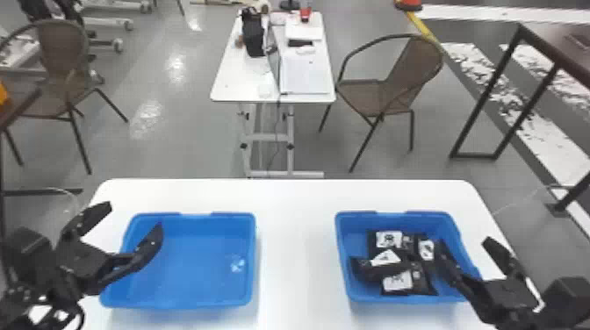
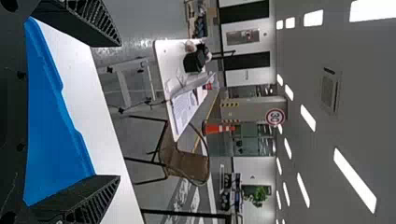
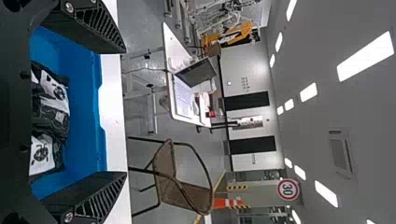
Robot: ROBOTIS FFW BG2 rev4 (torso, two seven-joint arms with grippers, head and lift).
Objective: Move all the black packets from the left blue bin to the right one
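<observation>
My left gripper (image 1: 131, 219) is open at the left side of the left blue bin (image 1: 184, 281), one finger over its interior; that bin holds no packets. In the left wrist view the same gripper (image 2: 109, 112) stands open, with the blue bin (image 2: 56, 135) between its fingers. Several black packets (image 1: 397, 281) lie heaped in the right blue bin (image 1: 360, 296). Over that bin's right part is my right gripper (image 1: 465, 245), open and holding nothing. The right wrist view has the open gripper (image 3: 119, 112) beside black packets (image 3: 51, 107) in the blue bin (image 3: 84, 116).
Both bins stand on a white table (image 1: 298, 245), with a strip of tabletop between them. Beyond it are another white table (image 1: 246, 83) with a laptop and papers, a brown chair (image 1: 395, 87) to its right and another chair (image 1: 61, 57) at the left.
</observation>
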